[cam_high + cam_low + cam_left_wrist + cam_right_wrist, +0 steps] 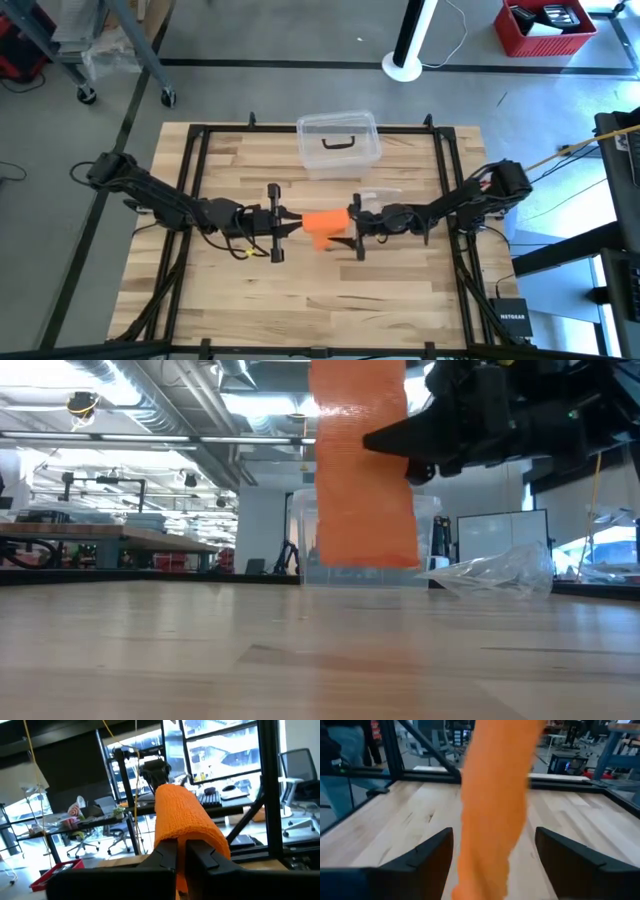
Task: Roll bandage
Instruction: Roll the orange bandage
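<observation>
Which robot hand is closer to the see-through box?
Right. The right gripper sits just below the clear box; the left gripper, clamping the bandage, is slightly farther, down-left.

Even, bright indoor light is falling on the wooden table [300, 290] from overhead, casting only faint, soft shadows under both arms. At table height, ceiling strip lights [150, 405] are glowing, and windows behind are washing out to white. A crumpled clear wrapper [500, 572] is catching small glints. The orange bandage [492, 810] hanging between the right gripper's [495, 855] spread fingers is looking soft and blurred, too close for focus. Beyond the left gripper's [181, 857] closed fingers, bright window glare is bleaching the background, and straight frames are bending slightly near the edges.
</observation>
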Action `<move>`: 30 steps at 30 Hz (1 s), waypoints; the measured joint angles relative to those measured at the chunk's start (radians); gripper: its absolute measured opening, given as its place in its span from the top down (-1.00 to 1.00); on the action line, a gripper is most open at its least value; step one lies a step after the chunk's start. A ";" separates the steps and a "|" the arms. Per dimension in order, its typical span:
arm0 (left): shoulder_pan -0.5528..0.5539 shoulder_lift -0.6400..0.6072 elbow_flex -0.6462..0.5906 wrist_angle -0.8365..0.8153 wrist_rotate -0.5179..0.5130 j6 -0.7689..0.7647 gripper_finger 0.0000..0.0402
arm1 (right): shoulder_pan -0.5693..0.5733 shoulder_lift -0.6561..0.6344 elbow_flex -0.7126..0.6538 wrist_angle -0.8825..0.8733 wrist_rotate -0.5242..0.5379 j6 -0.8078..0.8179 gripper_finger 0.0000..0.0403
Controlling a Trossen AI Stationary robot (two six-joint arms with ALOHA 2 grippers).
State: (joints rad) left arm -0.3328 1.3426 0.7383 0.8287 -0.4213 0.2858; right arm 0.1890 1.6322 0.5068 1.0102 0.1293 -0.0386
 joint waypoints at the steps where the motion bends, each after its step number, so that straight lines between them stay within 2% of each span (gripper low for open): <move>1: 0.000 -0.003 0.000 0.000 0.000 0.006 0.98 | 0.000 0.014 0.015 0.003 -0.004 -0.008 -0.31; 4: -0.002 -0.009 0.000 -0.001 0.000 0.010 0.97 | 0.000 0.026 0.035 -0.004 -0.021 -0.024 0.00; 9: -0.008 -0.048 0.000 -0.005 -0.004 0.011 0.97 | 0.000 0.027 0.036 -0.064 -0.054 -0.035 0.84; 10: -0.008 -0.057 0.000 -0.003 -0.006 0.012 0.97 | 0.001 0.027 0.036 -0.073 -0.060 -0.045 0.91; 15: -0.005 -0.105 0.000 -0.010 -0.028 0.052 0.97 | 0.048 0.027 0.036 -0.099 -0.013 -0.040 0.96; 18: -0.003 -0.131 0.000 -0.022 -0.104 0.127 0.96 | 0.099 0.027 0.036 -0.101 -0.003 -0.033 0.96; 25: 0.078 -0.151 0.000 -0.185 -0.145 0.167 0.98 | 0.231 0.015 0.069 -0.113 0.045 -0.016 0.97; 30: 0.120 -0.148 0.000 -0.316 -0.167 0.143 0.99 | 0.314 -0.085 0.151 -0.280 0.117 -0.076 0.98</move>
State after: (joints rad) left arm -0.2130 1.1950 0.7383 0.5128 -0.5879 0.4288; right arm 0.5026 1.5467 0.6575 0.7298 0.2462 -0.1148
